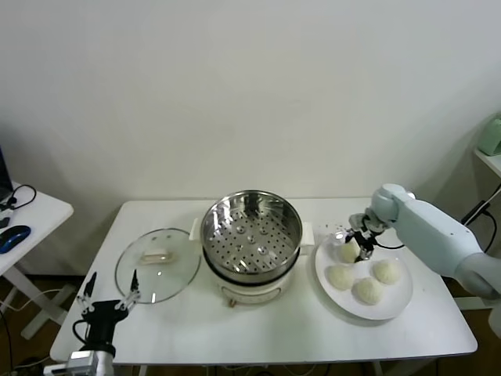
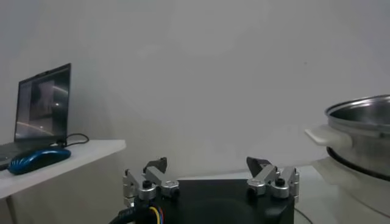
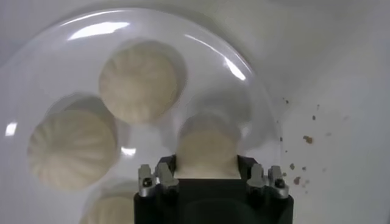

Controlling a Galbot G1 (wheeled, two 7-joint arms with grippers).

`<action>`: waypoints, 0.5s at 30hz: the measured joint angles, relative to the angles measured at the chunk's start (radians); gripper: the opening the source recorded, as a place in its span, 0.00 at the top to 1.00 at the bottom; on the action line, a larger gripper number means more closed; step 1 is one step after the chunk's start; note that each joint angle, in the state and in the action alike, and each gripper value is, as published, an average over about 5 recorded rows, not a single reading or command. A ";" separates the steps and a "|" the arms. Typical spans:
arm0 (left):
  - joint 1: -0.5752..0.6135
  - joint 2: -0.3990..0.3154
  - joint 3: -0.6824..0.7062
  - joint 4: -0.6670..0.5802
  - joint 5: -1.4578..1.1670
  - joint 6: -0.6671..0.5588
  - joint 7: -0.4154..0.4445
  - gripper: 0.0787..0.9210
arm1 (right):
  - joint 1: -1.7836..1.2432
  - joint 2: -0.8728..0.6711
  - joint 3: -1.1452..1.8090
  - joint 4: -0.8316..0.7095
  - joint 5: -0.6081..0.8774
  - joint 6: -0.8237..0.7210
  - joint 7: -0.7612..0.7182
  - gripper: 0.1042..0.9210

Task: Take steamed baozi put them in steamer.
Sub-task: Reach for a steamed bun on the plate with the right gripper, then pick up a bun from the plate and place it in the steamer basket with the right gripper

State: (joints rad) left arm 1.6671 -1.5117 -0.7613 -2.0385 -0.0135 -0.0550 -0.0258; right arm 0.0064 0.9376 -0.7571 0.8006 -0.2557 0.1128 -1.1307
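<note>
Four cream-white baozi lie on a white plate (image 1: pixel 398 296) at the table's right. My right gripper (image 1: pixel 358 249) is down at the plate's far-left bun (image 1: pixel 345 252), and its fingers close on both sides of that baozi (image 3: pixel 207 146), which rests on or just above the plate. The other three buns (image 1: pixel 340 277) (image 1: pixel 384 270) (image 1: pixel 366 291) lie beside it. The steel steamer (image 1: pixel 211 221) with its perforated bottom stands empty on the white pot base at the table's middle. My left gripper (image 1: pixel 111 283) is parked open and empty at the table's front left.
A flat glass lid (image 1: pixel 156 266) lies left of the steamer. A side table (image 1: pixel 35 210) with a blue mouse (image 1: pixel 12 237) and a laptop (image 2: pixel 42 103) stands farther left. The steamer's rim (image 2: pixel 362 112) shows in the left wrist view. Crumbs dot the table beside the plate (image 3: pixel 244 68).
</note>
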 measured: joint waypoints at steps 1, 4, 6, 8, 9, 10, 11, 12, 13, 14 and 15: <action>0.000 0.000 0.000 0.000 0.000 0.000 0.000 0.12 | 0.002 -0.001 0.001 0.002 0.000 0.001 0.000 0.33; 0.000 0.000 -0.001 0.000 0.000 0.001 0.000 0.12 | 0.010 -0.006 0.000 0.010 0.001 0.006 -0.003 0.33; 0.000 0.000 -0.002 0.000 0.000 0.001 -0.001 0.12 | 0.020 -0.012 -0.003 0.020 0.001 0.012 -0.007 0.33; 0.001 0.000 -0.002 -0.001 0.000 0.001 -0.001 0.12 | 0.034 -0.019 -0.010 0.036 0.004 0.020 -0.012 0.33; 0.002 0.000 -0.002 -0.002 0.000 0.001 -0.001 0.12 | 0.044 -0.023 -0.015 0.045 0.006 0.025 -0.014 0.33; 0.002 0.000 -0.002 -0.002 0.000 0.001 0.000 0.12 | 0.055 -0.027 -0.021 0.056 0.008 0.030 -0.017 0.33; 0.003 0.000 -0.002 -0.003 0.000 0.000 0.000 0.12 | 0.068 -0.031 -0.028 0.068 0.010 0.035 -0.019 0.33; 0.004 0.000 -0.002 -0.003 0.000 0.000 0.000 0.12 | 0.083 -0.035 -0.037 0.081 0.012 0.041 -0.021 0.33; 0.005 0.000 -0.002 -0.003 0.001 0.000 0.001 0.12 | 0.099 -0.038 -0.046 0.094 0.014 0.048 -0.023 0.33; 0.007 0.001 -0.002 -0.004 0.002 0.000 0.002 0.12 | 0.116 -0.041 -0.056 0.108 0.014 0.057 -0.026 0.33; 0.008 0.002 -0.002 -0.004 0.003 -0.001 0.003 0.12 | 0.135 -0.043 -0.066 0.123 0.012 0.067 -0.028 0.33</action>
State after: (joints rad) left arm 1.6756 -1.5099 -0.7629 -2.0430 -0.0105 -0.0556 -0.0224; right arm 0.1416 0.8950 -0.8228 0.9232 -0.2438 0.1795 -1.1588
